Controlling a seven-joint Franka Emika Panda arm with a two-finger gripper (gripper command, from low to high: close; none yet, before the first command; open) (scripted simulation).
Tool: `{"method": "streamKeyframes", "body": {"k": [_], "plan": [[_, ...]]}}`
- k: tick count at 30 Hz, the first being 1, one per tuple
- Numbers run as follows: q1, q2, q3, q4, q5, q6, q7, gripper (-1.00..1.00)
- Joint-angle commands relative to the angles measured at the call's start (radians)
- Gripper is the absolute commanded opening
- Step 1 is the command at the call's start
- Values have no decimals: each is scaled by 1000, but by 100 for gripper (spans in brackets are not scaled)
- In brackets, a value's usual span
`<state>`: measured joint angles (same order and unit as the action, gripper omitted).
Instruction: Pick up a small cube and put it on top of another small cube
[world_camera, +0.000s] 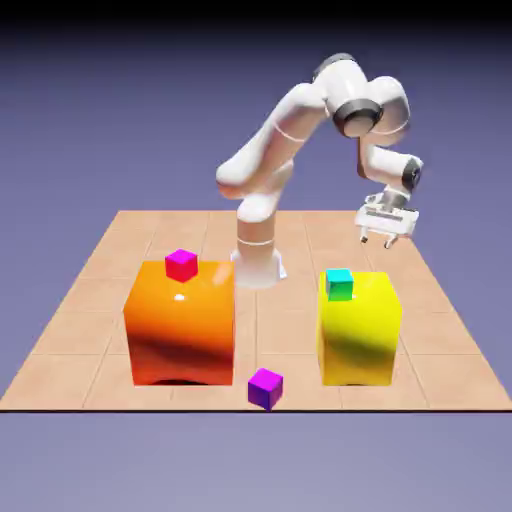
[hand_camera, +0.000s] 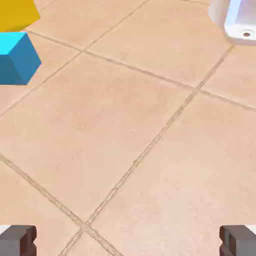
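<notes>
The white robot arm's fingers (world_camera: 387, 239) were spread wide with nothing between them, hanging in the air above the tiled, peach-coloured worktop (world_camera: 90, 290) behind the big yellow block (world_camera: 358, 332), toward the exterior view's right. In the hand view the two grey fingertips (hand_camera: 18, 240) stood far apart at the bottom corners, bare tiles filling the space between them.

The tiny cube with a cyan top and blue sides (hand_camera: 16, 57) showed at the hand view's left edge, beside a corner of yellow. In the exterior view a cyan-topped small cube (world_camera: 340, 284) sat on the yellow block's top near its left front edge. The tiny magenta-pink cube (world_camera: 181, 264) sat on top of the big orange block (world_camera: 180, 325). A purple cube (world_camera: 265, 387) lay on the worktop near its front edge, between the two big blocks.
</notes>
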<state>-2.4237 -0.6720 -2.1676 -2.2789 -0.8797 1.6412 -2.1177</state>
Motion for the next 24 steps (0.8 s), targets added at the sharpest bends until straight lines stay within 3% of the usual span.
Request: {"method": "streamKeyframes", "body": {"k": [1, 7, 11, 12, 16, 24], "plan": [[-36, -2, -32, 8, -13, -21, -43, 0], [-229, -10, -204, 50, -83, -131, -269, 0], [-260, -70, -286, -4, -192, -47, -222, 0], [-260, -70, -286, -4, -192, -47, -221, -100], [-212, -5, -189, 49, -70, -131, -263, -100], [78, 67, 52, 36, 150, -134, -164, -100]]}}
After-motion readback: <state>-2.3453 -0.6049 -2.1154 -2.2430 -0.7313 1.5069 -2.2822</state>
